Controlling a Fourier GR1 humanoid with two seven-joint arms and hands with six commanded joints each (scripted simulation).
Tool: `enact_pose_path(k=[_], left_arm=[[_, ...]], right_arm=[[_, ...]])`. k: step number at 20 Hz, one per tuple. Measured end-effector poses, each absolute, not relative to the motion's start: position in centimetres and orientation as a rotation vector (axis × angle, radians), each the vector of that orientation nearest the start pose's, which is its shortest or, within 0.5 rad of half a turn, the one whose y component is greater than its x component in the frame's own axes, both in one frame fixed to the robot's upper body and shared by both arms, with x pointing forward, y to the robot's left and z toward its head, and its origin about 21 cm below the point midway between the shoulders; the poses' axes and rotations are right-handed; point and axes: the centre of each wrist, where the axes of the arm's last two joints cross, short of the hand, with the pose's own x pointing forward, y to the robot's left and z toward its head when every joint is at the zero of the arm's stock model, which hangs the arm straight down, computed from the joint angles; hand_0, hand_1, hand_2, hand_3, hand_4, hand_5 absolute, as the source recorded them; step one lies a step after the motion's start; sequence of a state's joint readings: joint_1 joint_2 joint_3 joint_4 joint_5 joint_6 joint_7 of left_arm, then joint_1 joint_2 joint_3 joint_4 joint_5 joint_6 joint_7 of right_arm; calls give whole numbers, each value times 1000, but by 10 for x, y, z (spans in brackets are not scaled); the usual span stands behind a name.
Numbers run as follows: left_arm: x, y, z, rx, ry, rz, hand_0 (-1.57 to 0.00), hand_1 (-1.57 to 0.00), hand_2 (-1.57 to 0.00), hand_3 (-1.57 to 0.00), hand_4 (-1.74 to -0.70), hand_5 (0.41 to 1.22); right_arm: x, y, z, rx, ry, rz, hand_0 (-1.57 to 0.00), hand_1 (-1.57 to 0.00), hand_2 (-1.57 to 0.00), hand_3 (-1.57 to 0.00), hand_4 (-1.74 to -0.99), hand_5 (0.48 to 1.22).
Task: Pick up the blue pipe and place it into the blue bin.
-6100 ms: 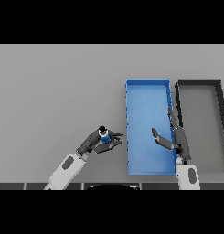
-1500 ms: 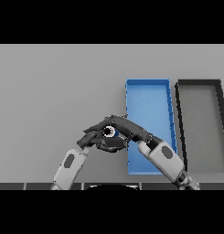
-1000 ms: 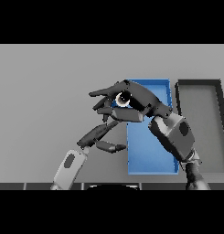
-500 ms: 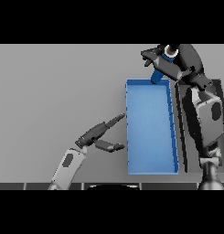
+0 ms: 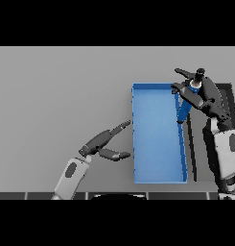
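Carrying the pipe (image 5: 184, 108) over toward the bin (image 5: 157, 174) is the step I'm in. My right hand (image 5: 201, 94) has its fingers curled round the pipe's upper end, and the pipe hangs tilted below the hand, its lower tip over the bin's right wall, just inside the rim as far as I can judge. A dark bin (image 5: 225, 91) sits behind the hand, on its right. My left hand (image 5: 107, 143) rests idle over the bench (image 5: 61, 91), fingers relaxed and apart, holding nothing, just left of the bin. Next, I reckon, I should bring the right hand a little further left, so the pipe clears the wall, then loosen the fingers.
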State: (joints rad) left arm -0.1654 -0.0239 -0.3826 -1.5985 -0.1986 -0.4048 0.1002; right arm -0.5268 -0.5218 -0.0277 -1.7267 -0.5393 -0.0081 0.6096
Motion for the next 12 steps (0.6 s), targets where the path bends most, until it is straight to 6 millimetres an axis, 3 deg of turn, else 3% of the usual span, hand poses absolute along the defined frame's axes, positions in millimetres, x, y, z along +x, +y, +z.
enact_pose_path(k=[6, 7, 11, 12], left_arm=[[256, 116, 45, -439, -1554, -866, 1, 1, 1, 1, -888, 422], [257, 113, 48, -442, -1557, -870, 1, 1, 1, 1, -887, 420], [256, 115, 46, -437, -1557, -886, 1, 1, 1, 1, -883, 421], [255, 113, 44, -442, -1543, -887, 1, 1, 1, 1, -882, 421]], right_arm=[[292, -274, 175, -8, -1381, 140, -1571, -1571, -1571, -1521, -1741, 1221], [292, -269, 170, -20, -1344, 128, -1571, -1571, -1571, -1255, -1741, 1221], [287, -271, 146, -138, -1196, 124, -1571, -1548, -1571, -847, -1741, 1221], [290, -267, 144, -157, -1195, 125, -1465, -1336, -1339, -788, -1678, 1221]])
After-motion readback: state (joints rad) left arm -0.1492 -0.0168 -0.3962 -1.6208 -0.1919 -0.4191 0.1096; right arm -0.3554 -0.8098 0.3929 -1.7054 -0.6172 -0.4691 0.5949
